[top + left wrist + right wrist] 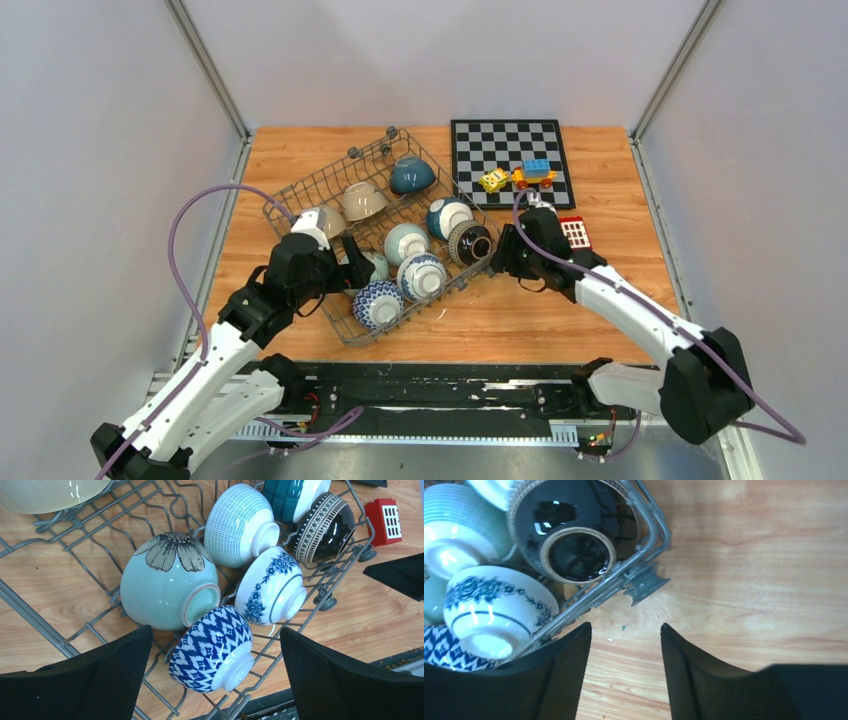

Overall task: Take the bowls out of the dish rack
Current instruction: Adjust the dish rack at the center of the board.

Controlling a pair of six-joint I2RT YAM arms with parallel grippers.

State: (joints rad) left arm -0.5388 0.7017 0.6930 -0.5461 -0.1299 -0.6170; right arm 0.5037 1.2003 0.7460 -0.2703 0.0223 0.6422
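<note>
Left wrist: left gripper, wide open and empty, hangs over the blue zigzag bowl at the dish rack's near edge. Its fingers could knock the touching green bowl. Right gripper is half-open and empty.

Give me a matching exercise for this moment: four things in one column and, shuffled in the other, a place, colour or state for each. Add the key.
Things
1. flower bowl
2. black bowl
3. red block
4. left end effector

Place, colour or state
a. on the table, outside the rack
b. open, above the rack
c. pale green
d. at a rack corner

Pairs: 1-c, 2-d, 3-a, 4-b
</note>
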